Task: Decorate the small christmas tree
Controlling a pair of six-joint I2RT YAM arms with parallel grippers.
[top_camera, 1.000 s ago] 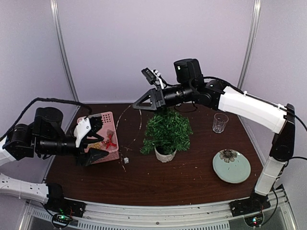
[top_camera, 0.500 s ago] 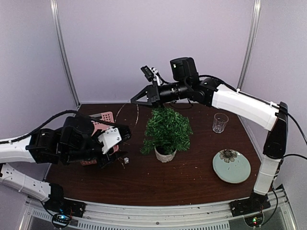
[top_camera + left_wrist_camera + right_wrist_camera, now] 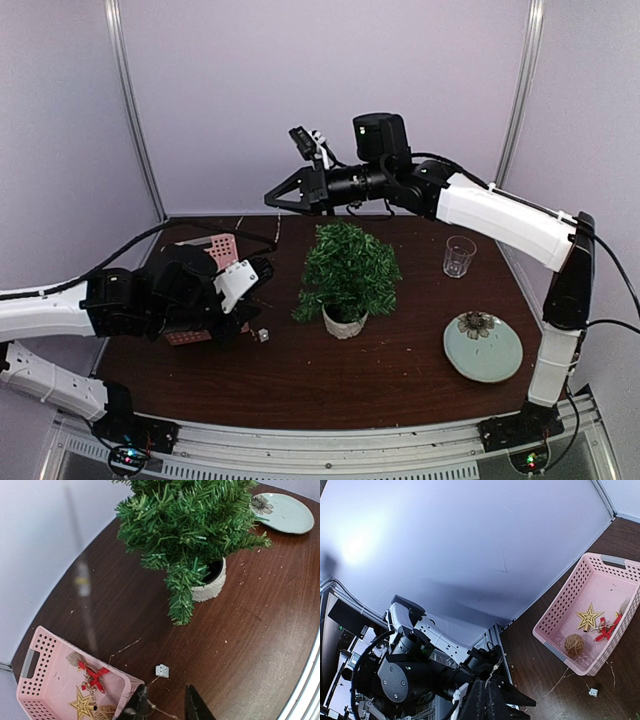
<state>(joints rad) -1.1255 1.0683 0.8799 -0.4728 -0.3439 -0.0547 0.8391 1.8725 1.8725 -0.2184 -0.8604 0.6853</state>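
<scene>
Top view: small christmas tree [image 3: 348, 262] stands upright in its white pot [image 3: 344, 321], mid-table. Right gripper [image 3: 272, 198] is up in the air, behind-left of the tree. Left gripper [image 3: 256, 300] is also in the air, near the pink basket [image 3: 222, 246].
Left wrist: jaws apart, narrow gap, with a thin strand running between them (not visibly pinched). Small white box [image 3: 161, 670] just ahead.
Right wrist: fingers pressed together. Far below, the basket holds a star [image 3: 588, 616] and a twine ball [image 3: 574, 643].
</scene>
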